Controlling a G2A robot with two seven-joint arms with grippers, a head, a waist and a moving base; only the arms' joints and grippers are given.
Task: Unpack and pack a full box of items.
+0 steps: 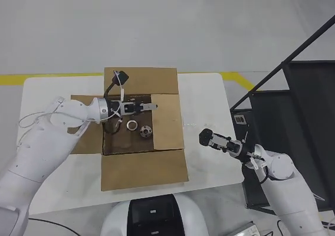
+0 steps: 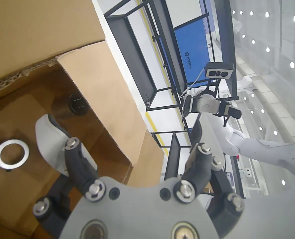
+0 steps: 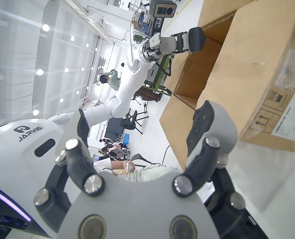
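Where the white worktop (image 1: 203, 94) carries the open brown cardboard box (image 1: 170, 127), the left tool (image 1: 147, 107) hangs over its opening, fingers spread and empty. On the box floor lie a white ring (image 1: 131, 125) and, just beside it, a dark round piece (image 1: 146, 131) (its kind unclear). Right of the box, the right tool (image 1: 206, 137) hovers over the worktop, likewise spread.

The left arm (image 1: 43, 141) and right arm (image 1: 291, 189) are smooth white shells. The left hand (image 2: 122, 130) and right hand (image 3: 145, 115) have grey plates (image 2: 137, 215), silver screws (image 2: 95, 190), black links (image 2: 79, 160) and white fingers (image 2: 50, 135).
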